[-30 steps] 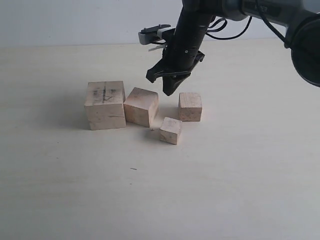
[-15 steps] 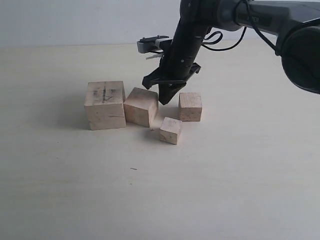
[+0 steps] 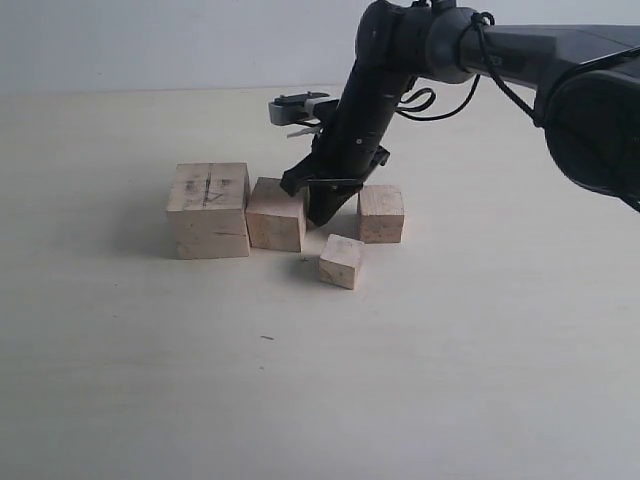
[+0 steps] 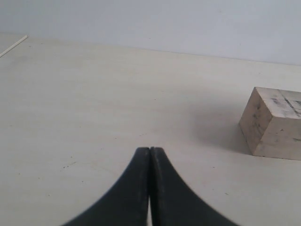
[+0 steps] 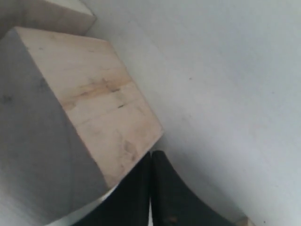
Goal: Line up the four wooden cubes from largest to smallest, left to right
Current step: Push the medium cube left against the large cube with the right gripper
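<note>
Largest cube (image 3: 208, 210) touches the second cube (image 3: 276, 214) nearer the far edge of the table (image 3: 450, 380); past a gap stands the third cube (image 3: 381, 213), the smallest cube (image 3: 341, 261) in front of that gap. Right gripper (image 3: 322, 215), clenched and empty, is down in the gap, tip against the second cube's side. Left gripper (image 4: 150, 151) is clenched too, holding nothing.

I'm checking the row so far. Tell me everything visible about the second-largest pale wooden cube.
The second-largest pale wooden cube is bare wood, square-edged, with a brownish grain streak. It sits flat on the table, seemingly touching the scribbled largest cube on its left. The shut right gripper appears to touch its other side.
</note>
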